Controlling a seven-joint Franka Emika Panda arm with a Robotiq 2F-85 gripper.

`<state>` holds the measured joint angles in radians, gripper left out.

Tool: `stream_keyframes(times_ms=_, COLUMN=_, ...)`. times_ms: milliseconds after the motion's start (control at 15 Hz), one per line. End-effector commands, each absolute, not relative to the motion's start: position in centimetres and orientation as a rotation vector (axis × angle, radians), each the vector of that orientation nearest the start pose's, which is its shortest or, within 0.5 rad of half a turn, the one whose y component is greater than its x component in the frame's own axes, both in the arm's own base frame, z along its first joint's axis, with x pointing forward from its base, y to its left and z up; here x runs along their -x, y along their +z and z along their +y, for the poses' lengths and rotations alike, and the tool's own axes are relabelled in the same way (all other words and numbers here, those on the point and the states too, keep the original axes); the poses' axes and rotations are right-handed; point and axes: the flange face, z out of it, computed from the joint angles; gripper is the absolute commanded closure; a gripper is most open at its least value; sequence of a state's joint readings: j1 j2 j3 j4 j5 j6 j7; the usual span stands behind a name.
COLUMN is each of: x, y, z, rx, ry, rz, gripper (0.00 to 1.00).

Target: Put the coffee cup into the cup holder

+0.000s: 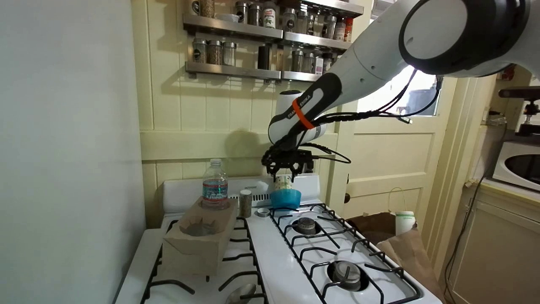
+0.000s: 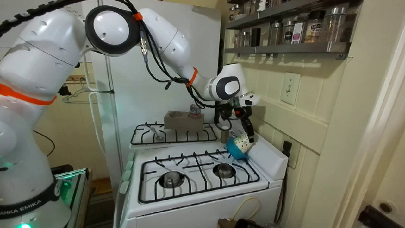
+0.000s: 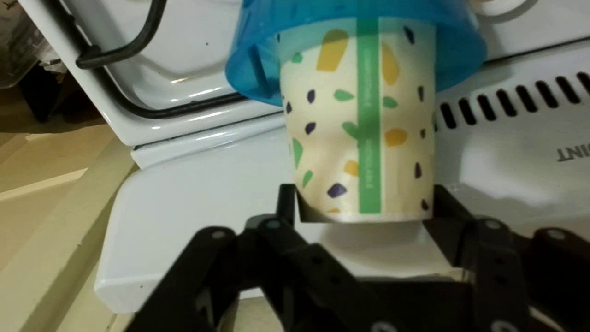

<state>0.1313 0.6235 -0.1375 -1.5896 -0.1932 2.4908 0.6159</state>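
Observation:
The coffee cup [image 3: 322, 138], cream with coloured spots and a green stripe, stands base outward with its wide end inside a blue bowl [image 3: 258, 46]. In both exterior views the cup [image 1: 283, 182] [image 2: 243, 144] is by the stove's back panel. My gripper [image 3: 364, 203] has one finger on each side of the cup's base, close against it; whether it grips is unclear. It also shows in both exterior views [image 1: 283, 178] [image 2: 248, 134]. The cup holder [image 1: 190, 255] [image 2: 178, 125] sits on the far grate, one well open, a bottle [image 1: 215, 185] in the other. It is out of the wrist view.
Stove grates [image 1: 308, 253] [image 2: 199, 186] spread across the stove top. A spice jar [image 1: 245, 203] and a small lid [image 1: 263, 212] stand beside the blue bowl. A spoon [image 1: 241, 293] lies on the grate near the holder. The back panel [image 2: 269, 158] and wall are close behind the gripper.

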Motion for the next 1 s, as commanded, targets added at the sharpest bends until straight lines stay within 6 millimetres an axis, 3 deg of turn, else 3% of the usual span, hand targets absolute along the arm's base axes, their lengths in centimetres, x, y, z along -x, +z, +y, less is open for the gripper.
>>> stream_keyframes(times_ms=0, x=-72.6, y=29.7, z=1.5, rx=3.157, ry=-0.545, rz=0.678, gripper=0.58)
stream_keyframes(times_ms=133, x=-72.2, y=30.5, z=1.2, rx=3.164, ry=-0.528, rz=0.676, gripper=0.62)
stream_keyframes(times_ms=600, x=-68.2, y=39.8, z=-2.3, rx=3.166, ry=-0.740, rz=0.768, gripper=0.63)
stream_keyframes(times_ms=933, x=-64.8, y=43.3, z=-2.4, rx=3.117, ry=-0.735, rz=0.716, gripper=0.63)
